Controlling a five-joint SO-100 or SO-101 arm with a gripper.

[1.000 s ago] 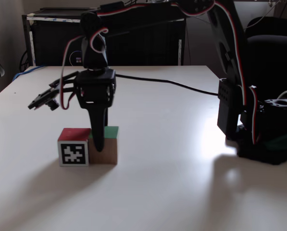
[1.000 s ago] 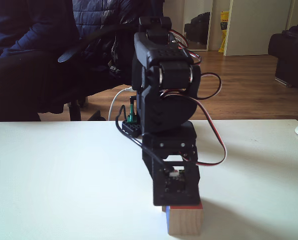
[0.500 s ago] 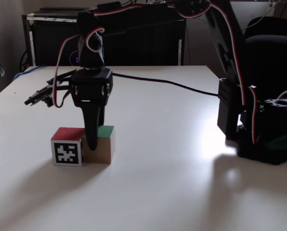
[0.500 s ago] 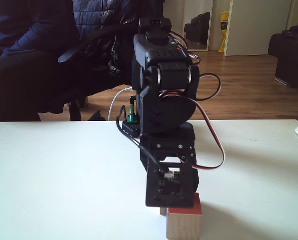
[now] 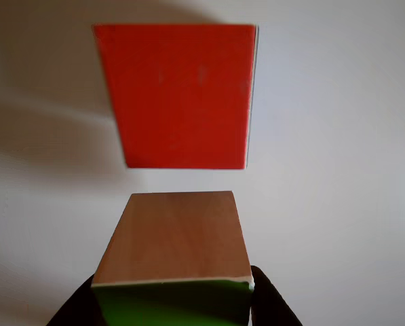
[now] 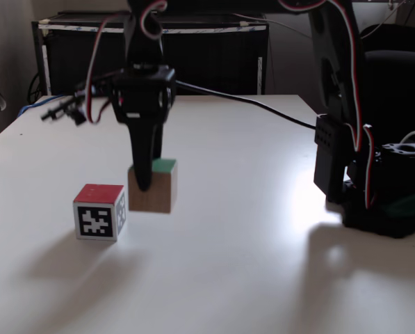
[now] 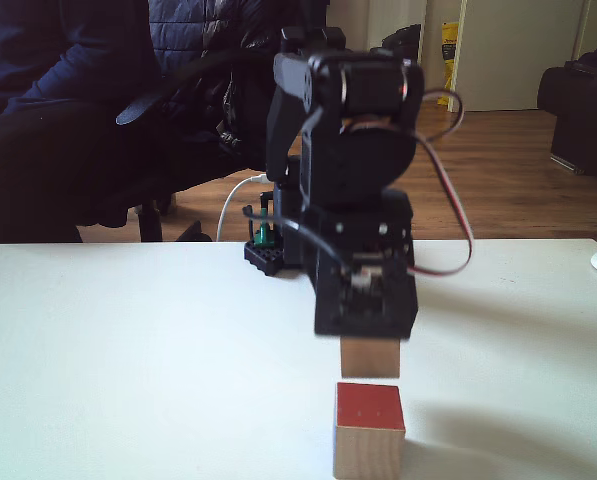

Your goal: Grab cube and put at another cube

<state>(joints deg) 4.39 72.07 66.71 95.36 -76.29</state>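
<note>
1. Wooden cube (image 6: 152, 188) with its green face up, pinched in my hand (image 6: 145, 182) and hanging clear of the white tabletop (image 6: 249, 229), centre-left of a fixed view.
2. Hand state: fingers pressed against the cube from both sides. Dark fingertips (image 5: 268, 302) show at either side of the cube (image 5: 171, 255) along the bottom edge of the other view, where its green face sits lowest in frame and a plain wood face runs up from it.
3. Another cube (image 6: 99, 211) rests on the tabletop at lower left of that fixed view, red face up, black-and-white marker face toward the camera. It stands just left of and below the held cube, apart from it, not touching.
4. In the other view, the red face (image 5: 182, 95) fills the upper centre of frame, directly beyond the wood face, with a strip of white tabletop between them.
5. In a fixed view from the opposite end, the red-topped cube (image 7: 369, 428) sits at bottom centre, wood side facing the lens. The held cube (image 7: 370, 356) shows just above it in frame, under my hand's black body.
6. Arm base (image 6: 374, 188) stands at the right edge of a fixed view, well apart from both cubes.
</note>
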